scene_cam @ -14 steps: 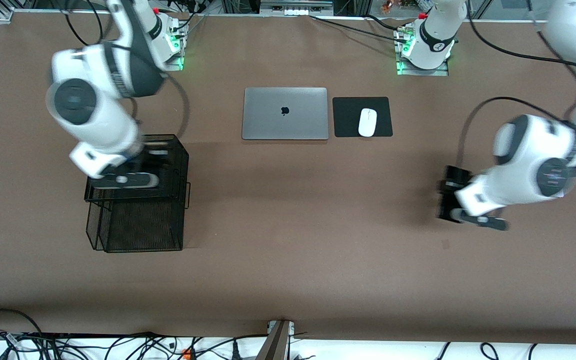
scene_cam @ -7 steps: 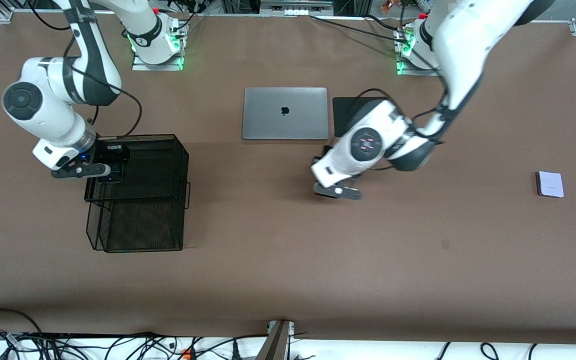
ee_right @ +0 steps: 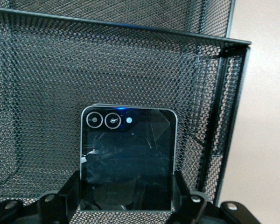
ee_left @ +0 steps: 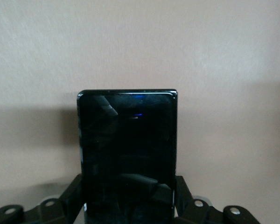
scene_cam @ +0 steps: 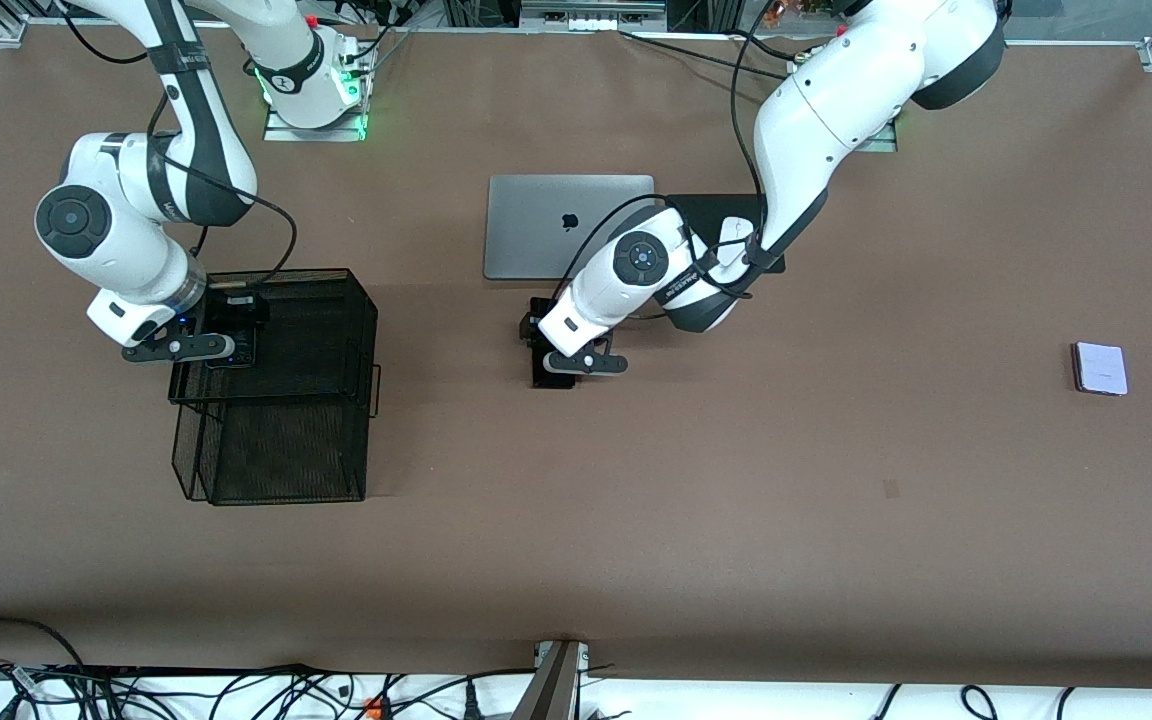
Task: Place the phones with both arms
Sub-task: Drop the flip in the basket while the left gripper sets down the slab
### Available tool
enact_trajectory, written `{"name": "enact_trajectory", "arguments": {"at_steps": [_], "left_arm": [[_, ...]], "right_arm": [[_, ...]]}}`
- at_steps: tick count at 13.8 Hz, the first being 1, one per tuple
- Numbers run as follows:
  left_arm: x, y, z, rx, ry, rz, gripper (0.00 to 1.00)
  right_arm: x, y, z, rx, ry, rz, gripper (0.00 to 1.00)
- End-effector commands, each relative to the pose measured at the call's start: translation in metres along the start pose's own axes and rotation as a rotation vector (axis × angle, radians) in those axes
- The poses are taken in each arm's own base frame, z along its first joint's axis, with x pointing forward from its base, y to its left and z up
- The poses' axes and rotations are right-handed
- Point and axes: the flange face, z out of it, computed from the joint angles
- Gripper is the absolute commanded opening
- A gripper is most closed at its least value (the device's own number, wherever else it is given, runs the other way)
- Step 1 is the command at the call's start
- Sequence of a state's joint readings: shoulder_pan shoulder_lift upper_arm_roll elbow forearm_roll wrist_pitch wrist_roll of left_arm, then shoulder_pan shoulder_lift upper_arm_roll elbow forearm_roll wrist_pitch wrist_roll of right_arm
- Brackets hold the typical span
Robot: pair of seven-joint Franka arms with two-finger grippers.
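Note:
My left gripper [scene_cam: 548, 362] is low over the middle of the table, nearer the front camera than the laptop. Its fingers [ee_left: 73, 191] press against both long edges of a long slim black phone [ee_left: 127, 144], which lies level just over the brown tabletop. My right gripper [scene_cam: 234, 340] hangs over the upper tier of the black mesh basket [scene_cam: 276, 440] and is shut on a small squarish black flip phone [ee_right: 127, 158], camera lenses up. A pale lavender flip phone [scene_cam: 1100, 368] lies alone at the left arm's end of the table.
A closed silver laptop [scene_cam: 570, 227] lies between the two arm bases. Beside it is a black mouse pad [scene_cam: 711, 215] with a white mouse [scene_cam: 734, 240], partly covered by the left arm. The basket's mesh walls [ee_right: 214, 116] rise around the right gripper.
The left arm swung from its own end of the table to the middle, carrying the slim black phone and uncovering the lavender phone. The right gripper shifted a little over the basket.

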State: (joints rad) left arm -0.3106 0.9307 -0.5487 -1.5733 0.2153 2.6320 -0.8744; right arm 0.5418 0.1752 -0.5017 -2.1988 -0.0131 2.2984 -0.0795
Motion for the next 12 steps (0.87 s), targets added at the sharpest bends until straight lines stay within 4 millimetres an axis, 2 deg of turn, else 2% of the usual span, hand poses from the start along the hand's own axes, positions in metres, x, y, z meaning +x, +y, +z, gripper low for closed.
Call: {"name": "enact_trajectory", "arguments": {"at_steps": [1,2,3,5,6,8,9,10,12], "left_arm": [[0.016,0.002,-0.020,-0.008,0.033,-0.011,1.00],[0.020,0.002,-0.033,-0.004,0.044,-0.011,1.00],[0.032,-0.008,-0.052,0.029,0.040,-0.027,1.00],[0.046,-0.015,-0.107,0.138,0.018,-0.039,1.00],[0.051,-0.024,-0.138,0.220,0.000,-0.045,1.00],[0.060,-0.053,-0.185,0.370,-0.043,-0.060,1.00],[0.061,-0.067,-0.199,0.452,-0.058,-0.050,1.00],[0.063,-0.084,-0.213,0.564,-0.059,-0.038,1.00],[0.074,-0.125,-0.239,0.794,-0.051,0.027,1.00]], "right_arm": [[0.005,0.010,-0.013,0.014,0.023,0.006,0.93],[0.008,0.011,-0.018,0.014,0.034,0.010,1.00],[0.012,0.012,-0.027,0.014,0.036,0.010,1.00],[0.026,0.012,-0.060,0.015,0.024,0.006,1.00],[0.032,0.011,-0.081,0.016,0.017,0.003,1.00],[0.042,-0.002,-0.117,0.019,0.006,-0.018,1.00],[0.047,-0.019,-0.136,0.028,0.013,-0.037,1.00],[0.055,-0.039,-0.142,0.044,0.010,-0.017,1.00],[0.069,-0.099,-0.155,0.073,0.009,0.035,1.00]]}}
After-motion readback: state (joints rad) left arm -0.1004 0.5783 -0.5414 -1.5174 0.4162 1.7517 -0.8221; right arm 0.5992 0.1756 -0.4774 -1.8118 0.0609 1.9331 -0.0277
